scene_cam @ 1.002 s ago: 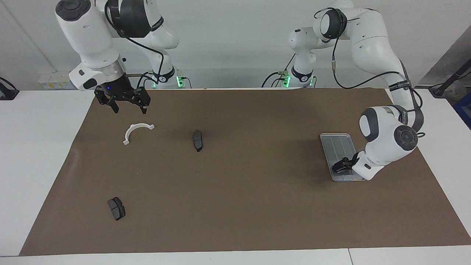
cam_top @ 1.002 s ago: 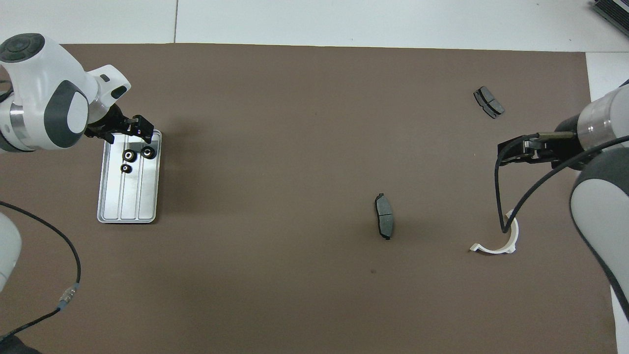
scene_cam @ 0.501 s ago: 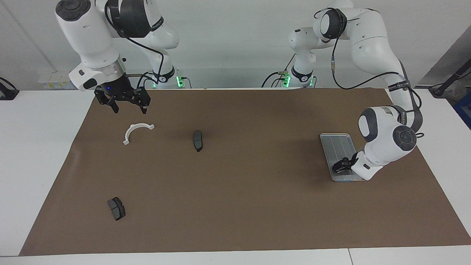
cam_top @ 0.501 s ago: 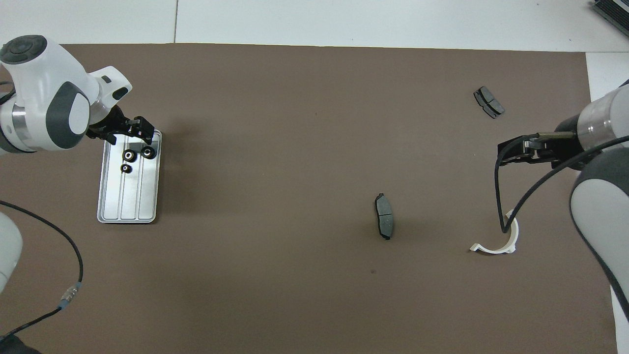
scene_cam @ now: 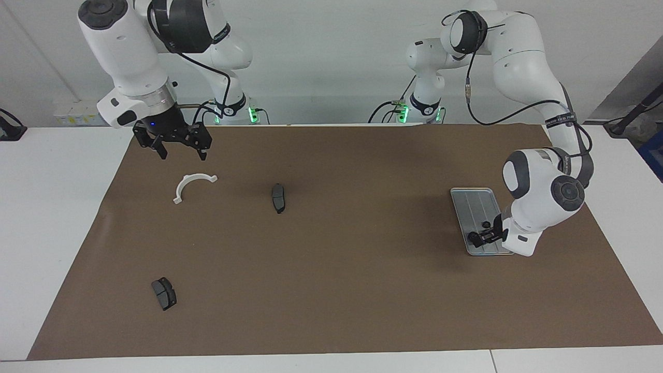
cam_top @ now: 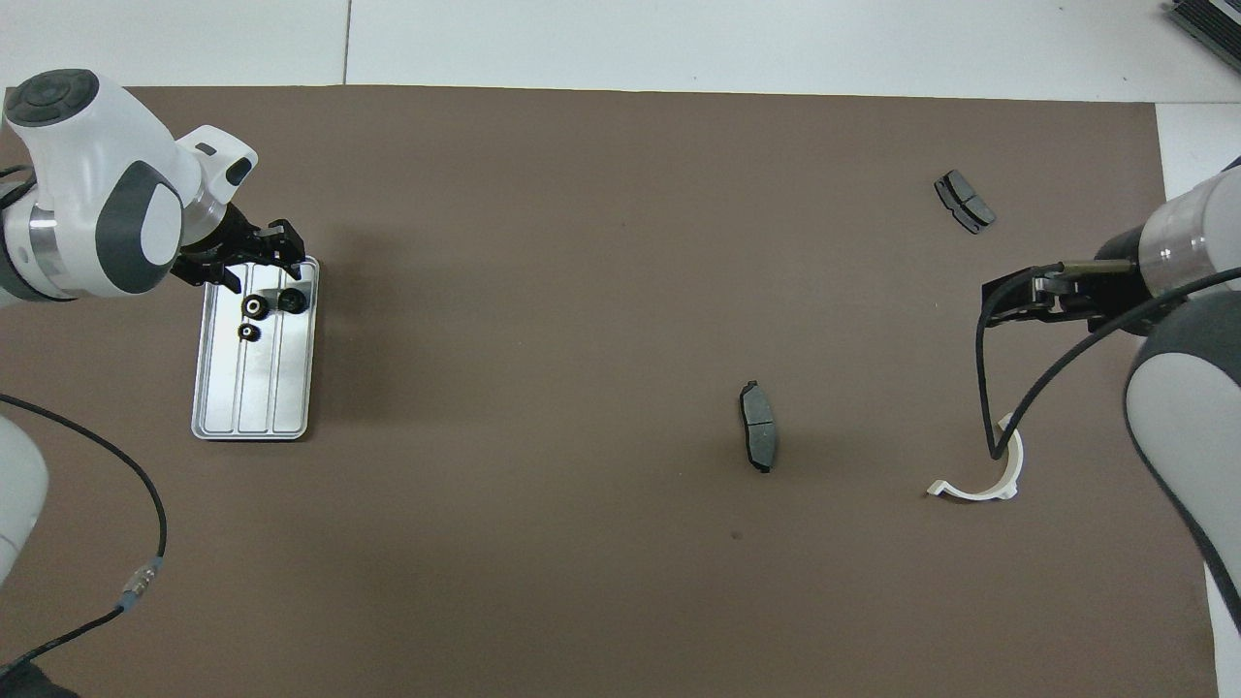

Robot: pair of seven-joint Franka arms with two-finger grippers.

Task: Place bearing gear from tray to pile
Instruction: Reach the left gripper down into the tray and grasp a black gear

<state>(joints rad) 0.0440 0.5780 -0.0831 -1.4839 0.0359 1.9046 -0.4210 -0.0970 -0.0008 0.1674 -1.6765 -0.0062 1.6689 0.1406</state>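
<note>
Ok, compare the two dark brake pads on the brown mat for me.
The brake pad beside the white bracket lies flat, its broad face up; the brake pad farthest from the robots lies flat, its broad face up. The first sits nearer to the robots, toward the table's middle; the second sits close to the mat's edge at the right arm's end. Both are dark grey, curved and untouched.

A flat silver-grey metal tray (cam_top: 254, 388) with lengthwise ridges carries three small black round gears with pale centres (cam_top: 255, 307). A white half-ring plastic bracket (scene_cam: 189, 184) and two dark grey curved pads (scene_cam: 278, 197) lie on the matt brown sheet (scene_cam: 342, 269) covering the white tabletop (scene_cam: 52, 207). Both arms are glossy white with dark grey joint caps; each claw is black, left (scene_cam: 483, 237) and right (scene_cam: 179, 150).
</note>
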